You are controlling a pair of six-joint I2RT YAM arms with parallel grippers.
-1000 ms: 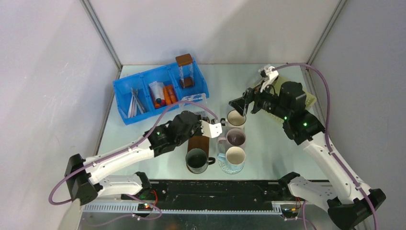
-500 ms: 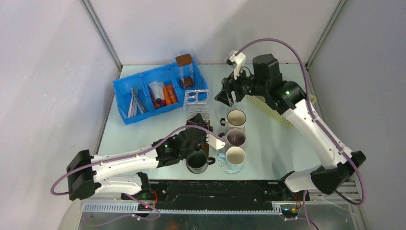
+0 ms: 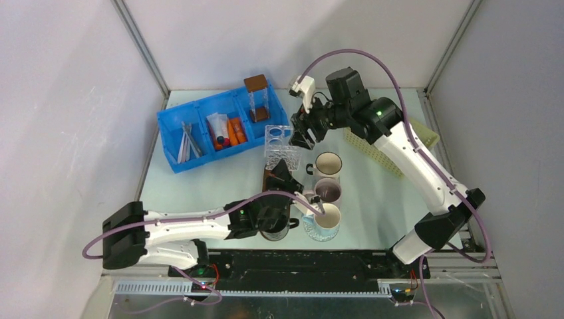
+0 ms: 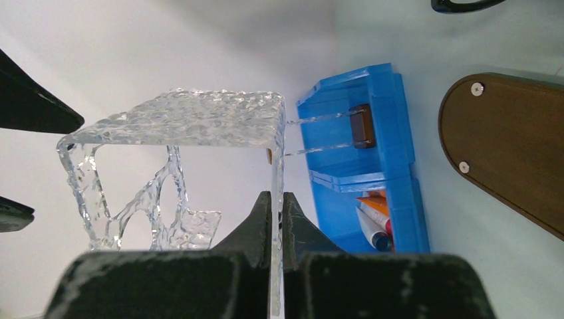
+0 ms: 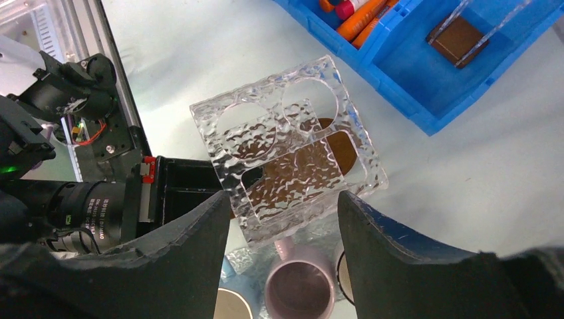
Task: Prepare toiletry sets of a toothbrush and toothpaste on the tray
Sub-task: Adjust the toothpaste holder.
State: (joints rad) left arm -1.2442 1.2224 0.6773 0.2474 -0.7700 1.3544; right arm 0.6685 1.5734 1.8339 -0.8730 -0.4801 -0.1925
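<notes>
While our left gripper [image 4: 276, 203] pinches the clear rippled acrylic holder [image 4: 179, 119], our right gripper [image 5: 282, 199] hangs spread above it; grey toothbrushes [image 3: 186, 143] and orange toothpaste tubes [image 3: 233, 131] lie in the blue plastic bin [image 3: 199, 163].

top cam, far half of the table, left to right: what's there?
toothbrushes → toothpaste → brown-lidded box → clear holder → tray

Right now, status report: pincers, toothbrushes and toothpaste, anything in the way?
Left pincer shut on clear holder. Right pincer open, facing it. Toothbrushes, toothpaste in blue bin. Mugs crowd the middle.
</notes>
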